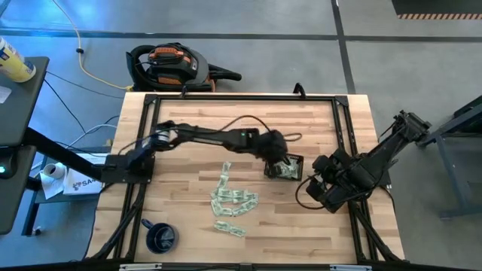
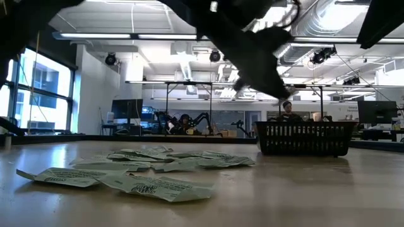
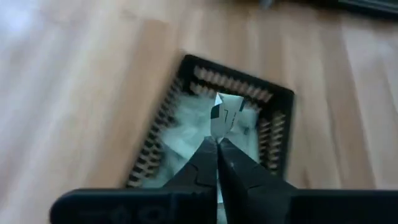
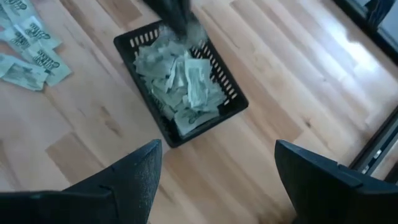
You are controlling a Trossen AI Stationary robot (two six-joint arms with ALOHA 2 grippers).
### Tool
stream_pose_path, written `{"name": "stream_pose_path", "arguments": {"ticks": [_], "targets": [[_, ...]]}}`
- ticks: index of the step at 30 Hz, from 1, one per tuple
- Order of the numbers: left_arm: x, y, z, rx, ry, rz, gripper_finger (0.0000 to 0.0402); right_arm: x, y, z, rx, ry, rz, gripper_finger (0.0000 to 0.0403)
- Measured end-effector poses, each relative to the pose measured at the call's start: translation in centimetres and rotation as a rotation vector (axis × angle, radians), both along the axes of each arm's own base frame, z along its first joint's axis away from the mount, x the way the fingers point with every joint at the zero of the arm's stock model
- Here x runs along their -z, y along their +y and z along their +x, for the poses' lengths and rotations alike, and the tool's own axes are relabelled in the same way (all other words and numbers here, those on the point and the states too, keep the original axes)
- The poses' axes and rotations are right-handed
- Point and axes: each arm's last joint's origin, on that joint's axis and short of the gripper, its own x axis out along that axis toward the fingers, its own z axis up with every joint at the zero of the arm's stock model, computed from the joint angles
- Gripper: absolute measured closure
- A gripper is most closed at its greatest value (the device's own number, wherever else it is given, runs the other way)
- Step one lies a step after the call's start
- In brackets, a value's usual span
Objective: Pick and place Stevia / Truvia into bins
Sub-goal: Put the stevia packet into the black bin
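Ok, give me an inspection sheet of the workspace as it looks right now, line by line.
Surface: wooden table, bare between items.
Job's things: loose sachets scattered mid-table; black tray already heaped with sachets.
Clutter: dark blue mug near the table's front left corner.
Grippers: left gripper above the tray, shut on a sachet; right gripper open, waiting beside the tray.
Cables: black cable looping over the left arm; yellow cord on the floor.
Surroundings: vacuum cleaner behind the table; a person far off.
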Motion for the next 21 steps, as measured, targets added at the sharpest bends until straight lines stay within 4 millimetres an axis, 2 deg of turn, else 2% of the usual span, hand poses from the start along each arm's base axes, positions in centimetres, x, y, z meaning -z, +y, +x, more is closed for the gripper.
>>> {"name": "stream_pose_path", "arguments": {"ticks": [3,8,13,17,21], "targets": [[1.2,-0.2,1.7,0.069,0.032,-0.048,0.0344,0.0,0.0,0.0,0.013,0.001,0.016,0.0102],[4.8,-0.6,2.6,0.113,0.149,-0.015,0.0324,0.0,0.0,0.0,0.016,-0.002,0.019,0.0102],[5.5,-0.7,2.4,0.094,0.194,0.009,0.0314,0.0,-0.1,0.1,0.027,0.000,0.021,0.0102],[4.8,-0.7,2.3,0.080,0.186,0.007,0.0302,0.0,-0.2,0.2,0.030,-0.002,0.017,0.0102],[1.9,-0.7,1.9,0.041,0.113,-0.021,0.0277,0.0,-0.2,0.2,0.029,-0.002,0.012,0.0102]]}}
